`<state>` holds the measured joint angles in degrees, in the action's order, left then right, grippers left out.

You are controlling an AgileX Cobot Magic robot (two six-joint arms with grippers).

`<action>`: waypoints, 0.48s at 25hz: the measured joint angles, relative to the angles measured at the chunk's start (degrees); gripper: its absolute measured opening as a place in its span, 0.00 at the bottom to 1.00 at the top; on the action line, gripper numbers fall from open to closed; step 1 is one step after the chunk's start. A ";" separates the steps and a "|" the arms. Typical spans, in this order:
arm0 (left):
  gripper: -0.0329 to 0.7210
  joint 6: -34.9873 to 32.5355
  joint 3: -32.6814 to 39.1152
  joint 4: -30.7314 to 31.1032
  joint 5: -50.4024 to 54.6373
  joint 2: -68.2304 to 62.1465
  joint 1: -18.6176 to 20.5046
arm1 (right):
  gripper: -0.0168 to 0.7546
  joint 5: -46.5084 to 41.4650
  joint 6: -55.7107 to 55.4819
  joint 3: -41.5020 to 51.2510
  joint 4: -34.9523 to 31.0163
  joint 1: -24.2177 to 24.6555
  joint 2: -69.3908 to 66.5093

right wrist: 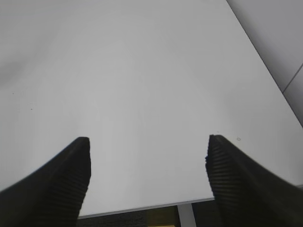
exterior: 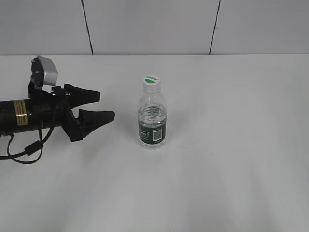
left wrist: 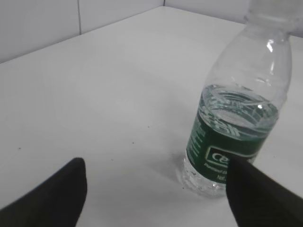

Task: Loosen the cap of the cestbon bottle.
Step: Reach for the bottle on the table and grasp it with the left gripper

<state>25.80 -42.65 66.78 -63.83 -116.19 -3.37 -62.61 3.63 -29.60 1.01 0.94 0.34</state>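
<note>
Both tools (exterior: 107, 102) (right wrist: 147, 144) gape, released, over a white table (exterior: 231, 159); grey panelled wall (exterior: 154, 24) behind.

A plain white table (exterior: 231, 159) carries one upright cestbon bottle (exterior: 152, 123) near its middle.

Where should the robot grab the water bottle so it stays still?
Probably around the green label band of the Cestbon bottle, coming in level from the left, where the left gripper already faces it with jaws open. The bottle stands upright and its body is straight and widest there, leaving the white cap free for twisting.
</note>
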 joint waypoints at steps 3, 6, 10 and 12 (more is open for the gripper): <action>0.77 1.48 -3.12 4.03 -1.41 -4.01 0.00 | 0.77 0.00 0.00 0.00 -0.06 0.00 0.00; 0.77 2.34 -5.91 6.81 -3.80 -7.41 0.00 | 0.77 0.00 0.00 0.00 -0.06 0.00 0.00; 0.77 2.48 -9.00 9.86 -4.79 -9.82 -0.16 | 0.77 0.00 0.00 0.00 -0.06 0.00 0.00; 0.77 2.53 -10.43 13.17 -4.95 -10.64 -0.68 | 0.77 0.00 0.00 0.00 -0.06 0.00 0.00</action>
<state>28.33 -53.08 79.94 -68.78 -126.83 -4.05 -62.61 3.63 -29.60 0.96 0.94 0.34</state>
